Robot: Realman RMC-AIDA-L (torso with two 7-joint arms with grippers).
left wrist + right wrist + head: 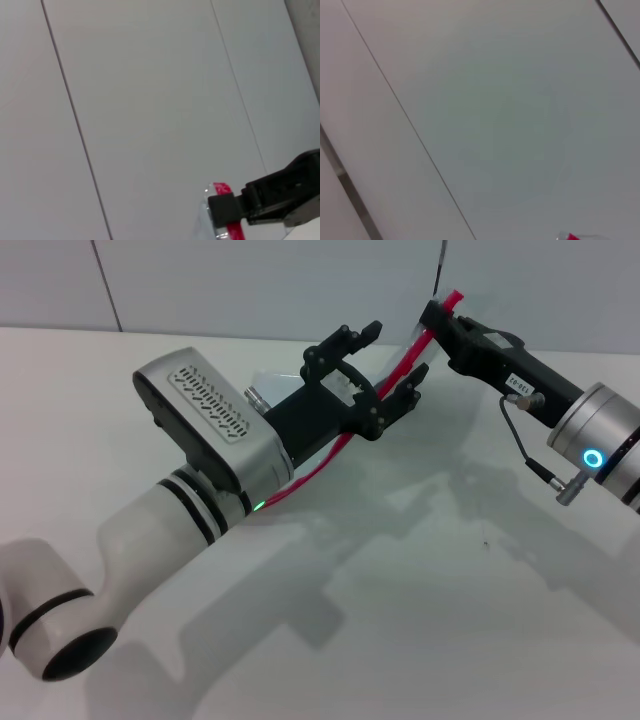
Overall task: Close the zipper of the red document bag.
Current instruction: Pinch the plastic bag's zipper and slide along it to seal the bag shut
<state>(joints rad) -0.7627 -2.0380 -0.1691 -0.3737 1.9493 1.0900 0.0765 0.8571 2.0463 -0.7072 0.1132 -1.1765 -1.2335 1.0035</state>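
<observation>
While the right gripper is clamped on the zipper at its far end and the left gripper has fingers apart astride it, a crooked pull could tear the red document bag loose.

A small white label is seen on the right gripper's black body, with small print on it.

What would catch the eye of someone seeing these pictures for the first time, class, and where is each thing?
The bright red zipper stands out first, running as a slanted line from beside the left arm's white wrist up toward the back of the white table. The right gripper is shut on its raised far end, lifting the red document bag off the table there. The left gripper, fingers open, sits across the strip midway along.
</observation>
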